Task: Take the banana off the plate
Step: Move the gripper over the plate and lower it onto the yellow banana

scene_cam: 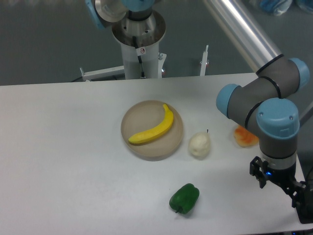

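A curved yellow banana [154, 129] lies across the middle of the round beige plate [139, 148], which sits near the centre of the white table. My gripper [303, 205] hangs at the lower right corner of the view, far to the right of the plate and well away from the banana. Its dark fingers show, and they are spread open. Nothing is seen held.
A pale pear [199, 145] stands just right of the plate. A green pepper [184, 198] lies near the table's front edge. An orange fruit [246, 138] is partly hidden behind my arm's wrist joints [276, 122]. The robot base [139, 44] rises behind the table.
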